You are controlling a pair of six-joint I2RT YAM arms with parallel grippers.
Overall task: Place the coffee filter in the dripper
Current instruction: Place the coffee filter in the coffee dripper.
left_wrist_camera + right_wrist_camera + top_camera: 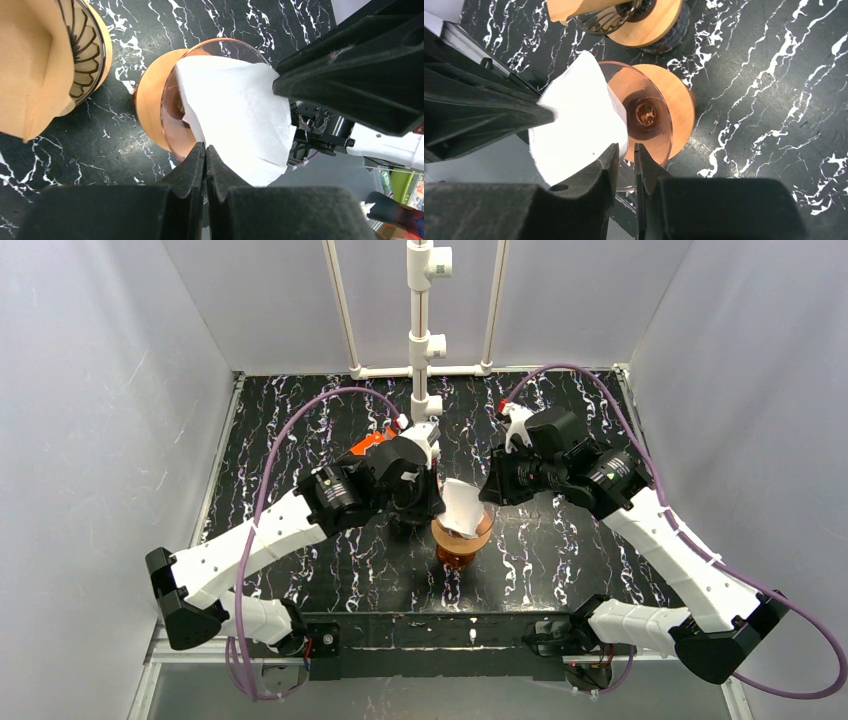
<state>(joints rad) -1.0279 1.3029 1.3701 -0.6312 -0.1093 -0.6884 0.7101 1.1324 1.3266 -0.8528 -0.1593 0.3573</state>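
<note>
The amber glass dripper (462,548) with a wooden collar stands at the table's middle, between my two grippers. The white paper coffee filter (462,505) sits tilted in its cone, and its upper part rises well above the rim. In the left wrist view the filter (240,115) covers the right half of the dripper (150,100). My left gripper (205,147) is shut, with the filter's near edge running into its tips. In the right wrist view my right gripper (626,148) shows a narrow gap, with its tips at the edge of the filter (579,120) and the rim of the dripper (649,112).
A wooden holder with a dark wire frame (50,60) stands close beside the dripper and also shows in the right wrist view (634,20). A white pipe frame (425,340) rises at the back. Grey walls enclose the black marbled table (560,560).
</note>
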